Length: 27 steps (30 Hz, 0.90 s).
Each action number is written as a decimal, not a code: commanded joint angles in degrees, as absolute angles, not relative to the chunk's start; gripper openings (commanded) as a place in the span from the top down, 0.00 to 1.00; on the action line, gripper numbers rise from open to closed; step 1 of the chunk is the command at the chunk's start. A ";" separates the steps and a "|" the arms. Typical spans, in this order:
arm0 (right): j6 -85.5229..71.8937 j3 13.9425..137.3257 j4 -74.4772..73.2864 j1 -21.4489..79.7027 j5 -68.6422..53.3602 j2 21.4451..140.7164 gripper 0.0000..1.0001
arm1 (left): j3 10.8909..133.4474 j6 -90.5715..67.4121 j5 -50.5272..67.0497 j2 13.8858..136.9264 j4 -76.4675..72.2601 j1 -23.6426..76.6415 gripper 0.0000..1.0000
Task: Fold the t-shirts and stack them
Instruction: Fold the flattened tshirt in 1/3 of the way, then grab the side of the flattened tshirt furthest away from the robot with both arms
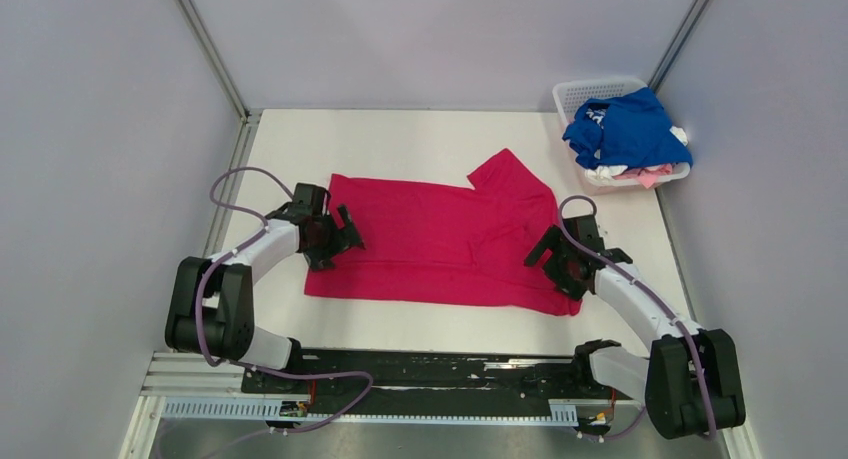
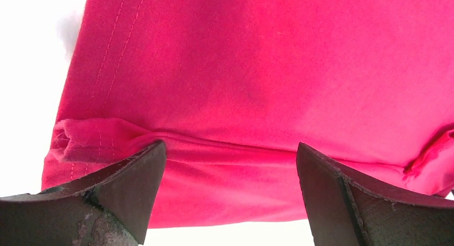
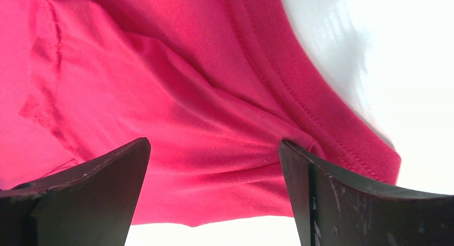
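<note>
The magenta-red t-shirt (image 1: 440, 244) is spread flat on the table (image 1: 400, 139). The left gripper (image 1: 342, 235) is positioned over its left edge and the right gripper (image 1: 548, 252) over its right edge. Both are fully parted with nothing held, presumably so both ends can be taken together. The blue t-shirt (image 1: 625, 129) is heaped in the white basket (image 1: 575, 94).

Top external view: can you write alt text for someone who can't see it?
A magenta-red t-shirt lies spread on a white table, with the left end effector and the right end effector open over its two side edges. At the far right corner, a white basket holds a crumpled blue t-shirt and other clothes.
</note>
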<state>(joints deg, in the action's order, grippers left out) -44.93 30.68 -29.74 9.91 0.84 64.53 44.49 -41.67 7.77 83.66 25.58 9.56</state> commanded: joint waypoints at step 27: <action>-27.63 50.19 -16.17 9.04 -6.38 70.81 0.00 | 90.28 -35.02 -7.58 111.07 40.47 5.06 0.00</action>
